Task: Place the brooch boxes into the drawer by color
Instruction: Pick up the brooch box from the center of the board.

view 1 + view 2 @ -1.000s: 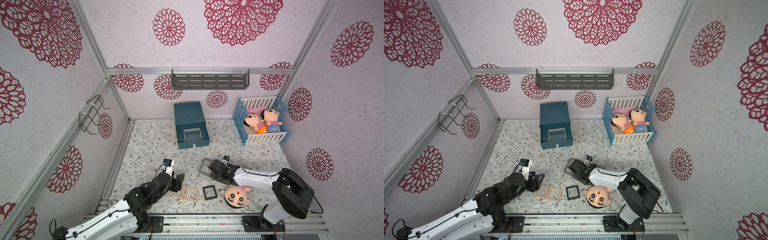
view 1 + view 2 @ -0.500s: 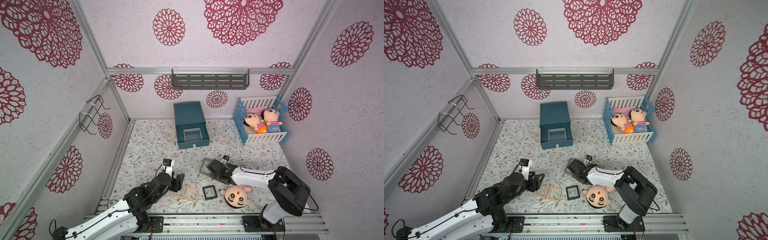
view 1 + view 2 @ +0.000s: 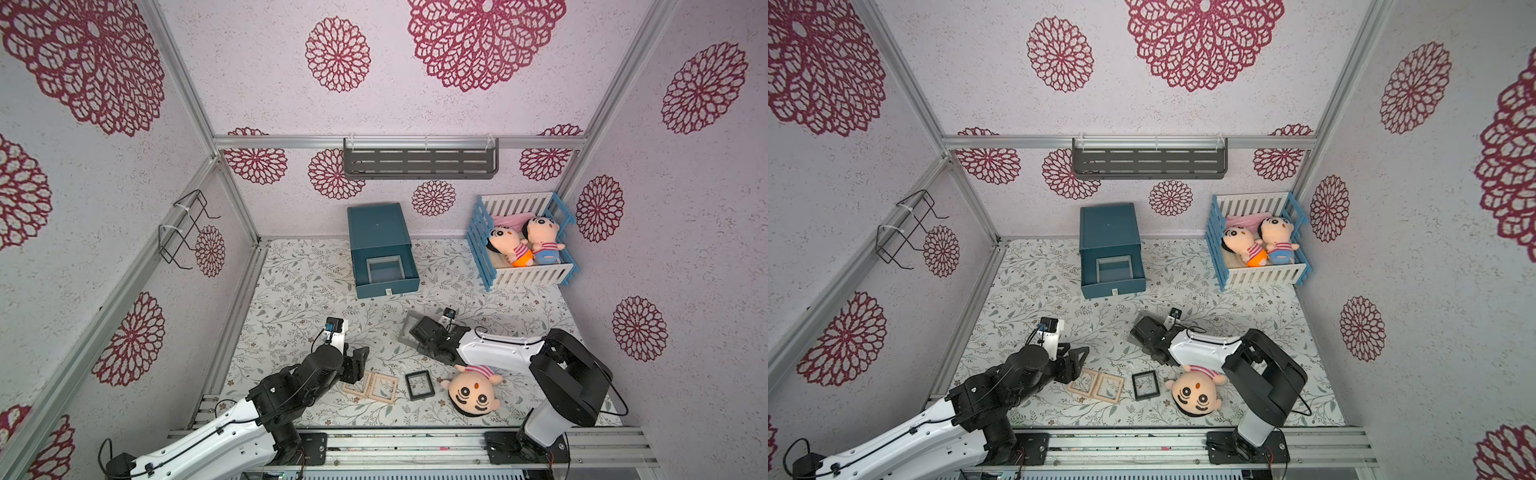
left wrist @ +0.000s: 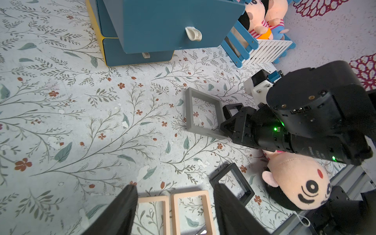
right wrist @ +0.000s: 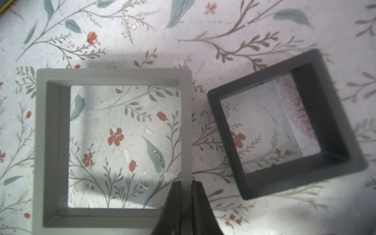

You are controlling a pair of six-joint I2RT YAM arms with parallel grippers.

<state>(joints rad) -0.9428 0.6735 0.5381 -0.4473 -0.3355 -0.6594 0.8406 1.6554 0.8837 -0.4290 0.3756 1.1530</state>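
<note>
My right gripper [image 5: 186, 184] is shut on one wall of a grey brooch box [image 5: 46, 142], which lies on the floral mat in front of the drawer [image 3: 386, 287]. In a top view the gripper [image 3: 417, 332] covers part of that grey box [image 3: 404, 330]. A small black box [image 5: 284, 183] sits right beside it. My left gripper [image 4: 175, 203] hangs open just above two wood-coloured boxes [image 3: 359, 384] [image 3: 384, 387] that lie side by side. Another black box [image 3: 419, 385] lies to their right. The blue drawer is pulled open with a grey frame [image 3: 384, 258] inside.
A plush doll [image 3: 473, 390] lies on the mat under my right arm, close to the black box. A blue and white crib [image 3: 523, 276] with two dolls stands at the back right. A grey shelf [image 3: 419, 164] and a wire rack [image 3: 183, 232] hang on the walls.
My right gripper's jaws have closed onto the wall of the grey box. The left arm has stayed where it was.
</note>
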